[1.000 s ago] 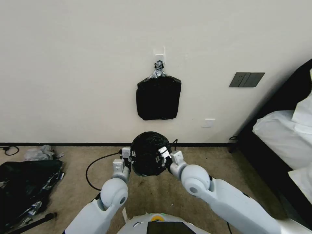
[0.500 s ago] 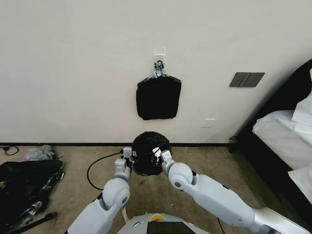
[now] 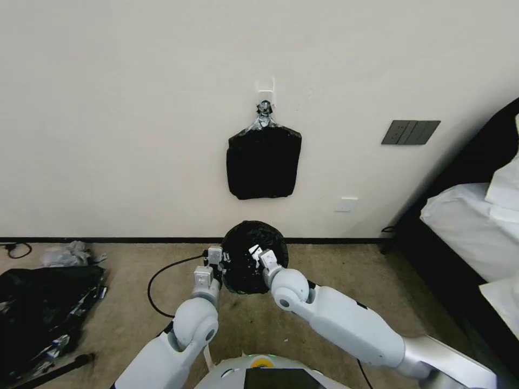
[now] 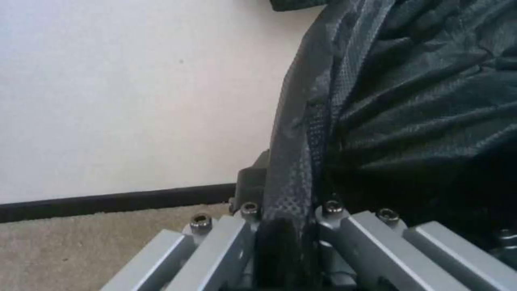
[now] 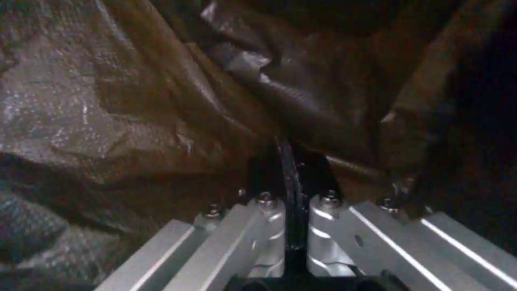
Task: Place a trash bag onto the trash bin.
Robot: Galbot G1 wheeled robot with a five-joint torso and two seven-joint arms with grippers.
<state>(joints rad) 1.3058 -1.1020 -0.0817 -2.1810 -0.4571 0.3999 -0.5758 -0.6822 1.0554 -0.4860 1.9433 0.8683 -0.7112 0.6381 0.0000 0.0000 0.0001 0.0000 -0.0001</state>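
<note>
The glossy black trash bag (image 3: 246, 270) forms a round dark shape on the floor by the wall, between my two arms. The trash bin is hidden under it. My left gripper (image 3: 220, 259) is at the bag's left edge, shut on a fold of the film. In the left wrist view the trash bag (image 4: 409, 93) runs down between the shut fingers of the left gripper (image 4: 285, 226). My right gripper (image 3: 256, 254) is down in the middle of the bag's open mouth. In the right wrist view the right gripper (image 5: 291, 198) is shut on a thin crease of the crinkled trash bag (image 5: 161, 101).
A flat bundle of black bags (image 3: 263, 162) hangs from a wall hook right above. A black heap (image 3: 43, 308) and crumpled grey plastic (image 3: 65, 254) lie on the carpet at left. A cable (image 3: 162, 270) loops near my left arm. A bed (image 3: 470, 232) stands at right.
My right arm has swung left, carrying its gripper from the bag's right edge down into the bag's middle. The left gripper has hardly moved.
</note>
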